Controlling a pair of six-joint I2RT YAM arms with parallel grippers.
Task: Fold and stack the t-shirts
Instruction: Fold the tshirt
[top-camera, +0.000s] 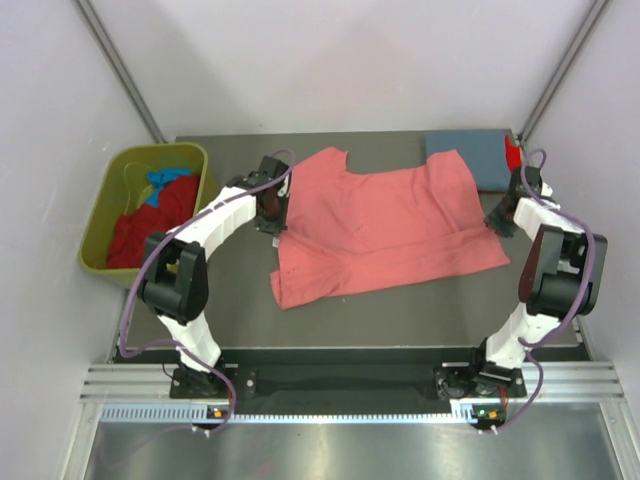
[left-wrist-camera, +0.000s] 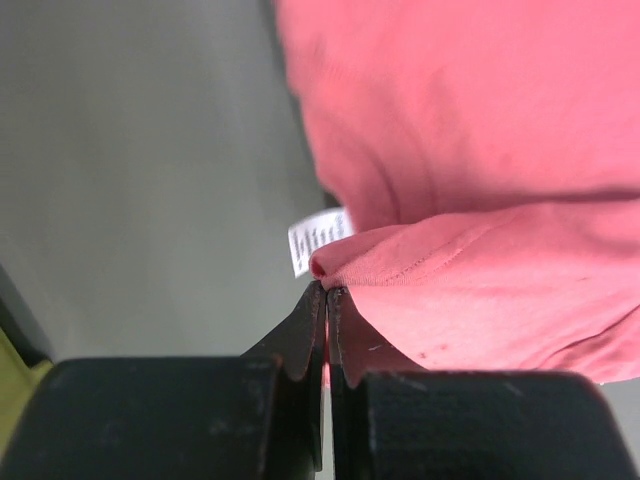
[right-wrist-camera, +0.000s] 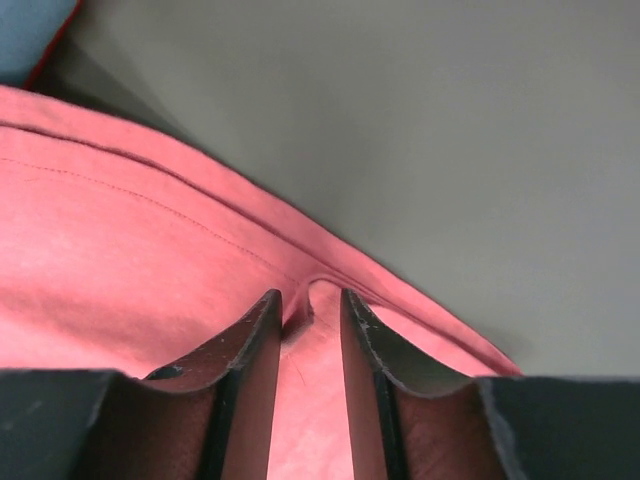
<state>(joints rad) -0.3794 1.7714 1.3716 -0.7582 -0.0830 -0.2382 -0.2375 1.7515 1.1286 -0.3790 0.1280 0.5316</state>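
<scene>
Spanning left to right between both grippers: large salmon-pink cloth t-shirt (top-camera: 385, 225), left gripper (left-wrist-camera: 326, 288) clamped shut on its edge, right gripper (right-wrist-camera: 308, 295) parted astride a loose pucker.

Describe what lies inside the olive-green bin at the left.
Inside the olive-green bin, crumpled red cloth fills most of the space, with bright blue cloth at its far side. Anything beneath them, and the bin's floor, is covered.
</scene>
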